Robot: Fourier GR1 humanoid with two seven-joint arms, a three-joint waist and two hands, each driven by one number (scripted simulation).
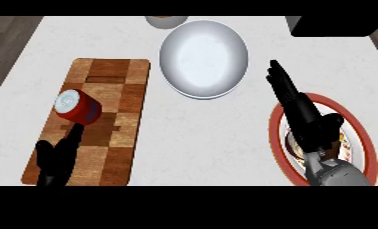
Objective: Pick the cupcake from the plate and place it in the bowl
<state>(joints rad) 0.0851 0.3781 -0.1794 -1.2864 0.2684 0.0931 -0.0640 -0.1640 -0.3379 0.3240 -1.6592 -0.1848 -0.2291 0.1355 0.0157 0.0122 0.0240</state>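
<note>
- The cupcake [338, 143] sits on a red-rimmed plate [277, 123] at the right of the surface, mostly hidden beneath the robot's right hand; only a small brown and pale patch shows beside the wrist.
- The right hand [306, 115] lies over the plate, black fingers stretched out straight and pointing up and to the left, past the plate's rim toward the bowl. The fingers are not curled round the cupcake; the hand is released and grasps nothing that can be seen.
- The grey right forearm [338, 173] comes in from the lower right corner.
- The bowl [204, 58], large, white and round, stands near the top centre of the pale surface [199, 143], apart from the plate and to its upper left.
- A wooden cutting board [111, 123], made of brown blocks, lies lengthwise at the left of the surface.
- A red can [77, 107] with a pale round end lies tilted on the board's left part.
- The left hand [57, 155] shows at the lower left, over the board's near end, fingers straight and pointing up toward the can; it is released. One fingertip reaches close to the can, and it cannot be told whether they touch.
- A small pale round dish [165, 21] is cut off by the top edge, just above the bowl.
- A dark block [332, 25] fills the top right corner.
</note>
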